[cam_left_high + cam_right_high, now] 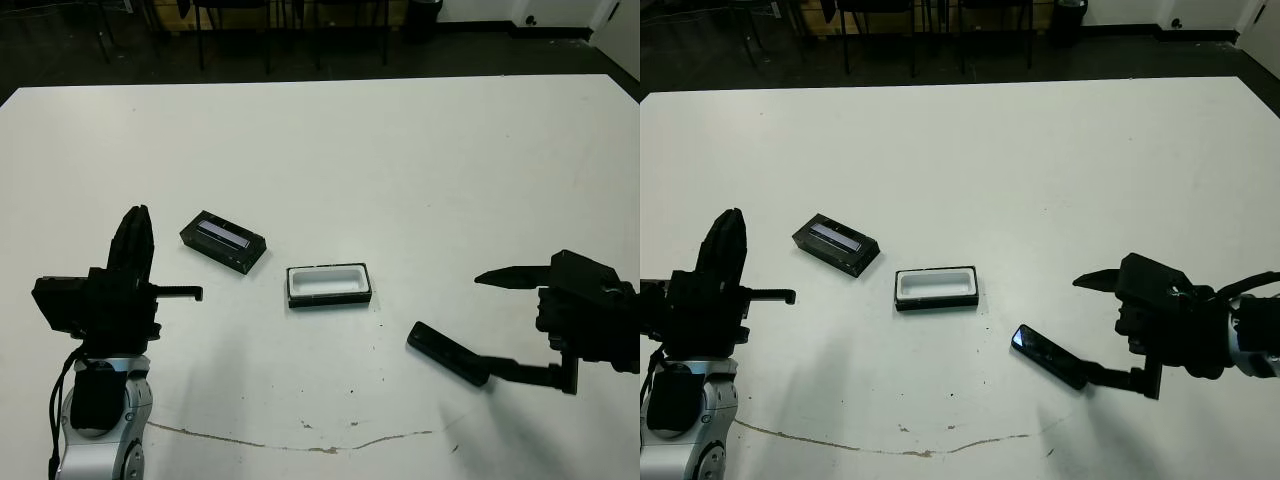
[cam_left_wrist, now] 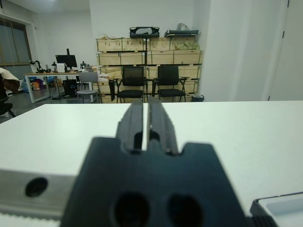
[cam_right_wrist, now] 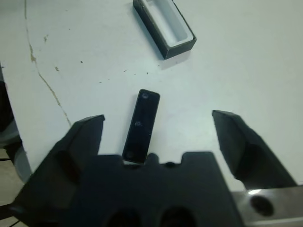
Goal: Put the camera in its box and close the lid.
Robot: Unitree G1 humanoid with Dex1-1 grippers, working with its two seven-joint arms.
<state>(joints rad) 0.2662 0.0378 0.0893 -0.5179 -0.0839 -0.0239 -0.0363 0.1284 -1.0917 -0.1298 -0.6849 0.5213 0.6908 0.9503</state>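
My right claw (image 3: 158, 135) is spread wide but not yet astride the camera (image 3: 141, 125); the flat bar could skid along the worktop (image 1: 400, 160) on closing.

A white table (image 1: 420, 160) carries three things. Near its centre lies the box (image 1: 328, 285), open side up, showing its white lining. At about ten o'clock from the box, near but apart, lies the lid (image 1: 223, 241), turned at an angle, its pale strip facing up. At about four o'clock from the box, the camera (image 1: 447, 352) lies flat and skewed. A thin, dark, wavy crack-like line (image 1: 300, 441) crosses the near edge at six o'clock.
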